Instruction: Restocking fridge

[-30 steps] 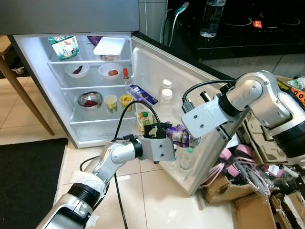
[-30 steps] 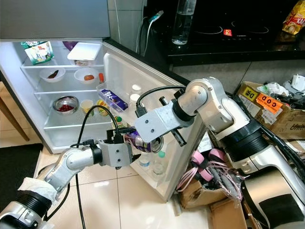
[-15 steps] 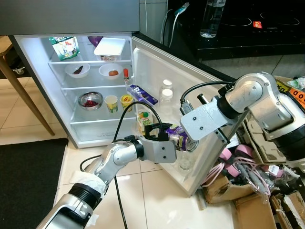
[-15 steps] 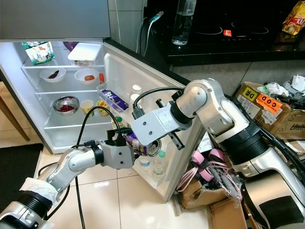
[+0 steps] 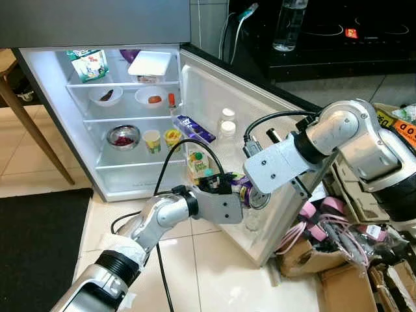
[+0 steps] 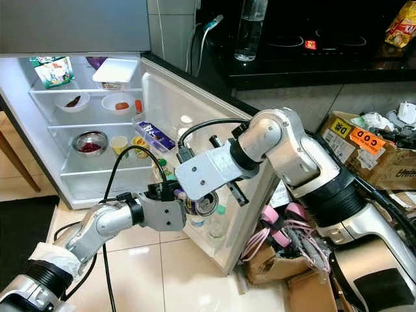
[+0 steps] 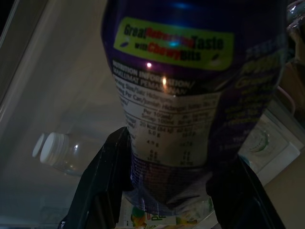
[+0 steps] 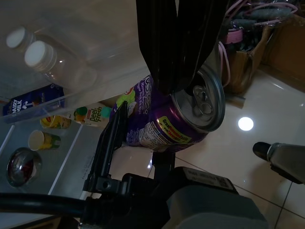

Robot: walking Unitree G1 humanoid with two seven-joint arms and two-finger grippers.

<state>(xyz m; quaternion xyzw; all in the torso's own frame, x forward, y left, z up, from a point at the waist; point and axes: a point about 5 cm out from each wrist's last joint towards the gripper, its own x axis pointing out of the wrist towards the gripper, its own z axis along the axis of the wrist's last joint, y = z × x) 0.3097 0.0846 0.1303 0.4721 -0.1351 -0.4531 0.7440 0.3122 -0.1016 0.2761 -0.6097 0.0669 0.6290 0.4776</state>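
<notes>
1. The fridge [image 5: 39,97] stands open at the left, its door [image 5: 214,104] swung out toward the robot. On its shelves, left to right, sit a green carton [image 5: 86,64], a white tub [image 5: 149,65], 2 white bowls [image 5: 106,95], a steel bowl [image 5: 123,137] and 2 small cups [image 5: 151,140].

2. The left hand [image 5: 229,192] reaches from the lower left, its 2 black fingers [image 7: 107,176] closed around the lower body of a purple can [image 8: 167,119], which lies roughly on its side in the air just in front of the door's lower rack.

3. Over the last second the right hand has crept slightly leftward, nearer the door rack where a juice carton [image 5: 197,162] and clear bottles [image 5: 227,123] stand. The left hand now sits further along the can. I judge this a hand-over in progress, left taking, right giving, with shelving the can the step after.

4. The right hand [image 8: 178,71] comes in from the right, its 2 fingers nearly together and clamped over the can's rim at the opened-looking top [image 8: 202,102]. So both hands hold the can at once.

5. Readable writing: the can's yellow-green panel says "Great Refreshing Taste with Chewy Bits", above a "Nutrition Information" table too small to read. A dark blue pack [image 8: 26,100] in the door reads "Dairy Milk"; the juice carton reads "Peel Fresh".

6. At the far right, cardboard boxes [image 6: 383,156] carry an orange "COD" sticker [image 6: 368,139].
</notes>
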